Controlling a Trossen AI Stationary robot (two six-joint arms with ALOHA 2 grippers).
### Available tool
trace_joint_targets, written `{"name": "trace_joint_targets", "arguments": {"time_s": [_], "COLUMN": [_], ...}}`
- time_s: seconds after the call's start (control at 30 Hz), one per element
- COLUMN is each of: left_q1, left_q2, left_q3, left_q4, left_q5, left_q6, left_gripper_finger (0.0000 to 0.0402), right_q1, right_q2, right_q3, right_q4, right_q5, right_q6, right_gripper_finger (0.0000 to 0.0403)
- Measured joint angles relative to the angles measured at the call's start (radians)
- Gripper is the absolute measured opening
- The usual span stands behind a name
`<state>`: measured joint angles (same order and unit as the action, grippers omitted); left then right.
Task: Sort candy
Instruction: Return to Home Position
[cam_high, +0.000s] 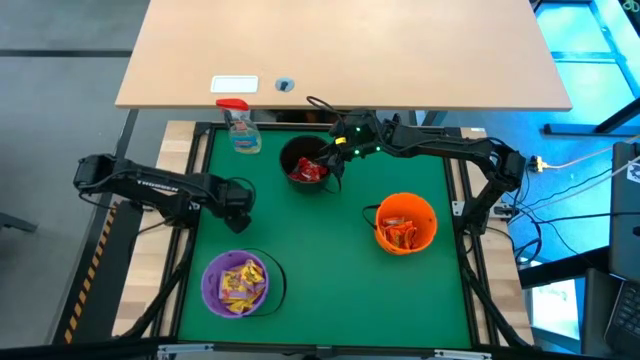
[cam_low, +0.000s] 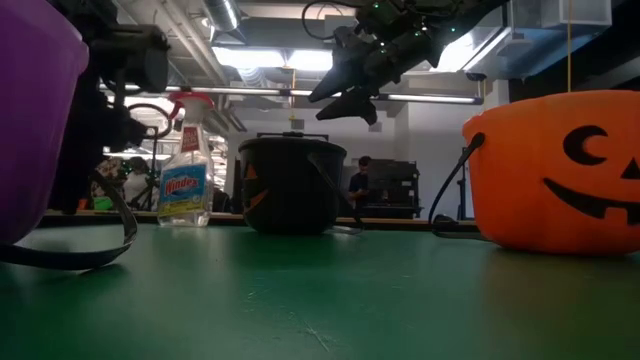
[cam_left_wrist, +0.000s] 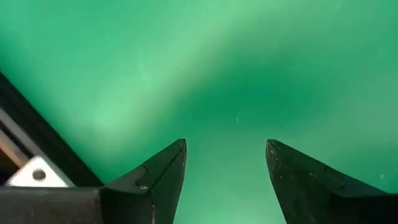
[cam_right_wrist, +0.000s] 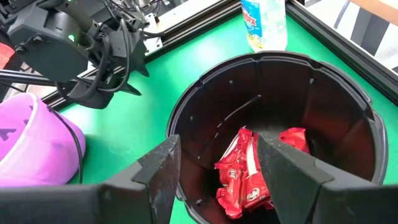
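above the black bucket (cam_high: 288, 150), toward the far side of the green mat (cam_high: 330, 270), my right gripper (cam_high: 334, 166) hangs with its two fingers spread apart and empty. from the low view it sits clear of the bucket's rim, tilted downward. looking past my right fingers (cam_right_wrist: 163, 163) i see straight into that bucket: red candy (cam_right_wrist: 249, 171) lies in a small heap on its bottom, shiny packets crowded together.

my left gripper (cam_high: 240, 200) hovers over the left part of the mat, between the spray bottle (cam_high: 243, 130) and the purple bucket (cam_high: 208, 275). its fingers (cam_left_wrist: 163, 171) are apart too, with only bare green surface beneath them.

the rest of the candy is in the other two buckets. yellow candy (cam_high: 240, 283) fills the bottom of the purple bucket at the near left. orange candy (cam_high: 402, 236) lies in the orange bucket (cam_high: 405, 197) on the right side of the mat, well apart from the black one. the spray bottle stands upright just beside the black bucket, at the mat's far left corner.
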<state>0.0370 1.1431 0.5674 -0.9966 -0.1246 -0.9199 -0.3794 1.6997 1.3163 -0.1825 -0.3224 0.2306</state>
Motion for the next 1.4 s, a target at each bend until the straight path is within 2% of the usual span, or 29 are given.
{"name": "trace_joint_targets", "arguments": {"time_s": [0.23,0.8,0.93,1.23,1.33,1.4], "left_q1": [-0.004,-0.004,-0.004,0.003,0.032,0.062], "left_q2": [0.000,0.000,0.000,0.000,-0.008,-0.033], "left_q3": [0.000,0.000,0.000,0.000,0.001,0.001], "left_q4": [0.086,0.318,0.406,0.608,0.605,0.593], "left_q5": [-0.086,-0.148,-0.169,-0.236,-0.248,-0.257], "left_q6": [0.100,0.397,0.457,0.631,0.697,0.731], "left_gripper_finger": [0.0211,0.0211,0.0211,0.0211,0.0209,0.0203], "right_q1": [0.000,0.000,0.008,0.008,0.014,0.049], "right_q2": [0.000,0.000,0.000,0.000,-0.030,-0.096], "right_q3": [0.000,0.000,0.000,0.000,-0.003,-0.003], "right_q4": [0.000,0.031,0.065,0.092,0.118,0.128], "right_q5": [0.000,0.000,-0.011,0.055,0.028,0.110], "right_q6": [0.000,0.004,0.067,0.259,0.240,0.166], "right_gripper_finger": [0.0209,0.0209,0.0209,0.0209,0.0209,0.0209]}}
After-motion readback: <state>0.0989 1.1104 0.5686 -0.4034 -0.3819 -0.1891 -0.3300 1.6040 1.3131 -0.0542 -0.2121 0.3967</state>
